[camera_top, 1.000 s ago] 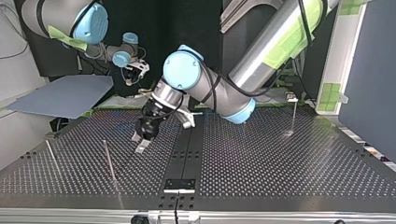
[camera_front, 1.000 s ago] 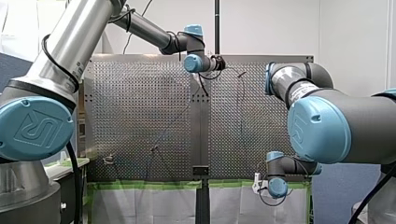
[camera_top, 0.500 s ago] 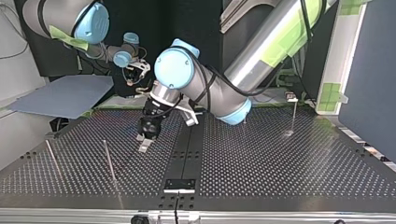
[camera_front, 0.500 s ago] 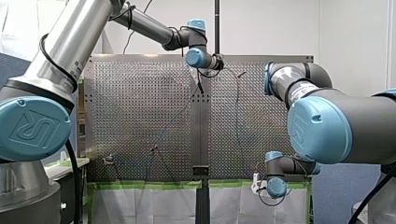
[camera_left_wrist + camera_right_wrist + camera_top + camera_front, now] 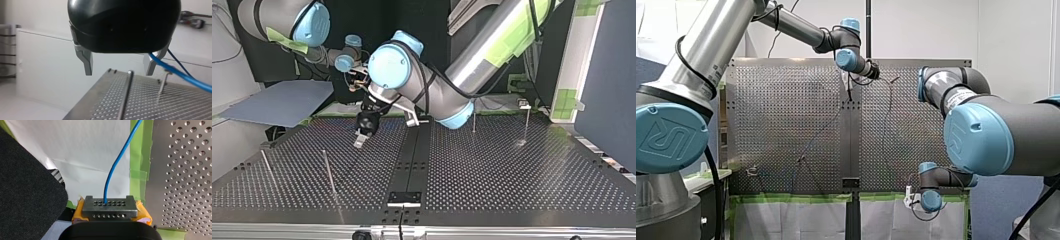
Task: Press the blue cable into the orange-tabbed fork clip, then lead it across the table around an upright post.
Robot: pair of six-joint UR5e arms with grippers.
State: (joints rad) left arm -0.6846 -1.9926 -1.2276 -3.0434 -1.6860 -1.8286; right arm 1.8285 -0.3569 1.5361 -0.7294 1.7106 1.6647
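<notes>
Right gripper [image 5: 110,207] first: it was clamped tight on the blue cable [image 5: 113,167], with yellow-orange pads either side of its perforated metal tip. One cable, and it came straight out of that tip. Its long axis pointed dead ahead of the gripper, then bent away over white sheeting [image 5: 87,145] toward a strip of green tape [image 5: 138,160] beside the perforated table [image 5: 190,170].

Over to my left gripper [image 5: 118,73]. Its two metal fingers [image 5: 86,62] stood well apart with nothing pinched between them, so it was open. The blue cable crossed one finger and ran on past it, sloping down over the table. A second, thinner blue stretch ran behind; I could not tell if it was the same cable. Two upright posts [image 5: 162,82] stood ahead of the gripper, the nearer one between its fingers.

In the top view I counted four posts: two at the lower left of the frame and two at the upper right. My left gripper hung nearly level over the table just left of centre. My right gripper sat in the upper left, beyond the table's far edge. The cable was too thin to trace there.
</notes>
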